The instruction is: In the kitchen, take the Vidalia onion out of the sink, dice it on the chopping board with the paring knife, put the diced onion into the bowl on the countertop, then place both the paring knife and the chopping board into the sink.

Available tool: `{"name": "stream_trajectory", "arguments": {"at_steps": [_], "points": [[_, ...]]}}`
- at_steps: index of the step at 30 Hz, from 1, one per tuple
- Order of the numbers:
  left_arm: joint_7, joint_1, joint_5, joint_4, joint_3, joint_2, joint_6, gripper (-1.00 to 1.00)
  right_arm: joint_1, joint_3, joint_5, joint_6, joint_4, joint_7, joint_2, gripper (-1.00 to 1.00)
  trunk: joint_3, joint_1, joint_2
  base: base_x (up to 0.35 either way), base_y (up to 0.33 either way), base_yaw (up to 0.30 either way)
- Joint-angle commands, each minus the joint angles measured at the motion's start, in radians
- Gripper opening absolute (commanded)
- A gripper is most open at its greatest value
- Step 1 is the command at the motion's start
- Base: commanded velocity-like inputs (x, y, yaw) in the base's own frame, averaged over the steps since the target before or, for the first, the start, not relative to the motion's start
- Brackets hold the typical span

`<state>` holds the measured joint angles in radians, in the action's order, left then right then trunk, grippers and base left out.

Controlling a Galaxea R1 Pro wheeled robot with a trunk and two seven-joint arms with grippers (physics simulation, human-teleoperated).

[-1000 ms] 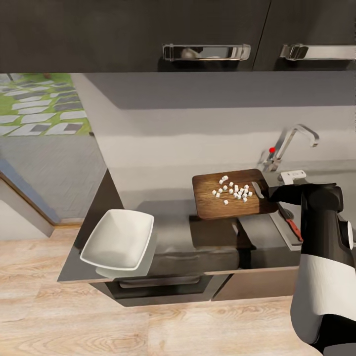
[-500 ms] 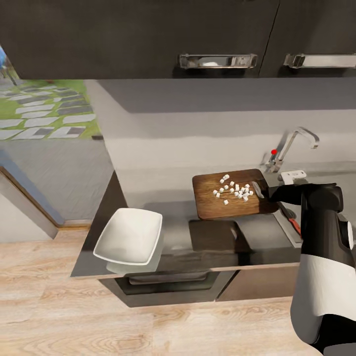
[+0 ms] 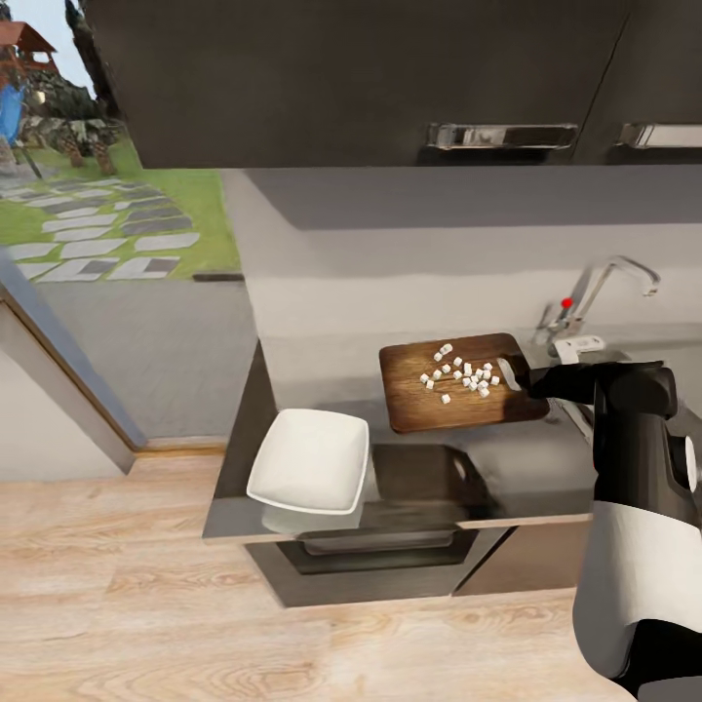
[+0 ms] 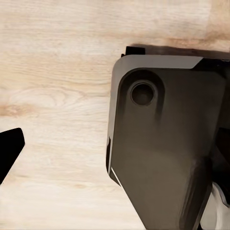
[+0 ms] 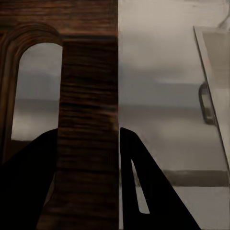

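Base has rolled left so the bowl [image 3: 310,460] sits further right in view, right hand [image 3: 517,375] still clamped on the chopping board [image 3: 458,382] carrying the diced onion [image 3: 460,374].

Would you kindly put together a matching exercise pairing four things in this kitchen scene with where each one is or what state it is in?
Things:
1. dark brown wooden chopping board
2. white squarish bowl
3. small white diced onion pieces
4. right claw

States:
A. empty, at the grey countertop's front edge
B. scattered on the board
C. shut on the board's handle end
D. held up above the countertop

Pairs: 1-D, 2-A, 3-B, 4-C
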<state>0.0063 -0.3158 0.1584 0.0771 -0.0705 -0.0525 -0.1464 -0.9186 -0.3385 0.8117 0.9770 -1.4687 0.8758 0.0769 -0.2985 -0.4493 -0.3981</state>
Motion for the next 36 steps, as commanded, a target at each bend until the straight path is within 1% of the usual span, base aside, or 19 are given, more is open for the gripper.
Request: {"name": "stream_trajectory", "arguments": {"at_steps": [1, 7, 17, 22, 24, 26, 27, 28, 31, 36], "points": [[0.000, -0.002, 0.009, 0.004, -0.008, 0.000, -0.007, 1.00, -0.002, -0.001, 0.006, 0.005, -0.001, 0.011, 0.000, -1.00, 0.000, -0.001, -0.002, 0.080, 0.308, 0.000], [0.000, -0.002, 0.009, 0.004, -0.008, 0.000, -0.007, 1.00, -0.001, -0.001, 0.006, 0.005, -0.001, 0.011, 0.000, -1.00, 0.009, -0.001, -0.002, 0.097, 0.309, 0.000], [0.000, -0.002, 0.009, 0.004, -0.008, 0.000, -0.007, 1.00, -0.001, -0.001, 0.006, 0.005, 0.000, 0.011, 0.000, -1.00, 0.025, -0.001, -0.002, 0.009, 0.306, 0.000], [0.000, -0.002, 0.009, 0.004, -0.008, 0.000, -0.007, 1.00, -0.001, 0.004, 0.006, 0.004, 0.002, 0.011, 0.000, -1.00, 0.027, -0.001, -0.002, 0.000, 0.070, 0.000], [0.000, -0.002, 0.009, 0.004, -0.008, 0.000, -0.007, 1.00, -0.001, 0.019, 0.008, 0.003, 0.002, 0.010, 0.000, -1.00, 0.027, -0.001, -0.002, 0.000, 0.008, 0.000], [0.000, -0.002, 0.009, 0.004, -0.008, 0.000, -0.007, 1.00, -0.002, 0.077, 0.015, 0.003, 0.002, 0.009, 0.001, -1.00, 0.027, -0.001, -0.002, 0.000, 0.003, 0.000], [0.000, -0.002, 0.009, 0.004, -0.008, 0.000, -0.007, 1.00, -0.002, 0.099, 0.018, 0.003, 0.002, 0.009, 0.000, -1.00, 0.027, -0.001, -0.002, 0.000, 0.000, 0.000], [0.000, -0.002, 0.009, 0.004, -0.008, 0.000, -0.007, 1.00, -0.002, 0.111, 0.020, 0.003, 0.002, 0.008, 0.000, -1.00, 0.027, -0.001, -0.002, 0.000, 0.000, 0.000], [0.000, -0.002, 0.009, 0.004, -0.008, 0.000, -0.007, 1.00, -0.002, 0.120, 0.021, 0.003, 0.002, 0.007, 0.001, -1.00, 0.027, -0.001, -0.002, 0.000, 0.000, 0.000], [0.000, -0.002, 0.009, 0.004, -0.008, 0.000, -0.007, 1.00, -0.001, 0.124, 0.021, 0.003, 0.002, 0.006, 0.001, -1.00, 0.027, -0.001, -0.002, 0.000, 0.000, 0.000]]}}
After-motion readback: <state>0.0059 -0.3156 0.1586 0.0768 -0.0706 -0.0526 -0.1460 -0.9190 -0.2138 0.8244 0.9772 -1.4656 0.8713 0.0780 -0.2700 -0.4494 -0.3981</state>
